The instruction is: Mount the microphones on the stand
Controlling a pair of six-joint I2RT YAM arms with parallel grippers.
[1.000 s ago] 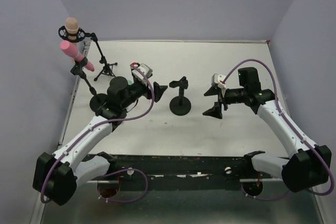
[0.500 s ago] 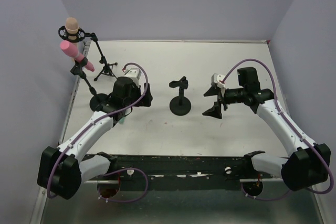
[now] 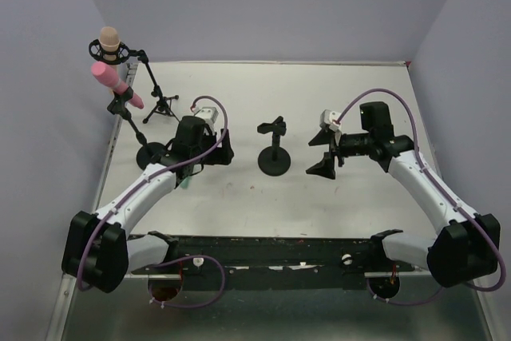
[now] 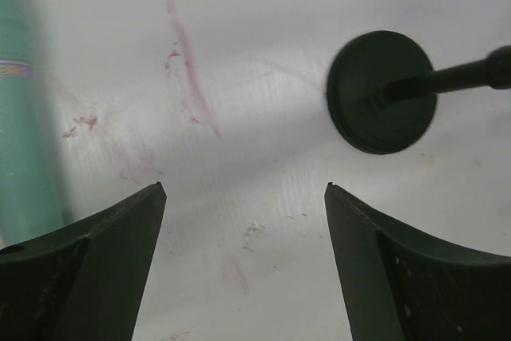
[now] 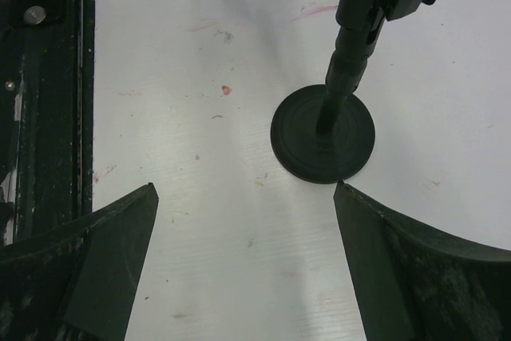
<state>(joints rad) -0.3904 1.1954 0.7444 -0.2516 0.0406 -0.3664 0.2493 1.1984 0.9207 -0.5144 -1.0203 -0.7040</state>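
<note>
Writing shows only on a pale band around the teal-green microphone [image 4: 20, 117], and it is too small to read. That microphone lies on the white counter [image 3: 359, 93] towards its left edge, under the left wrist and just outside the left fingers [image 4: 144, 213]. These are spread wide with nothing between them.

A second ago the left arm was higher up, to the left of the short stand [image 3: 274, 153]. It has since come down, and the stand's round base now sits off to one side in its wrist view. The right arm has barely moved. The right fingers [image 5: 132, 221] are fully spread, empty, and facing the same stand from the right.

The short stand is near the middle of the counter, its clip empty. At the far left corner the peach-beige microphone [image 3: 109, 41] sits in the mount of a tripod stand [image 3: 162, 105]. The pink microphone [image 3: 112, 81] is clipped, tilted, on a round-based stand [image 3: 149, 154]. Pink smears [image 4: 188, 61] mark the counter. A black rail [image 3: 263, 249] runs along the near edge.
</note>
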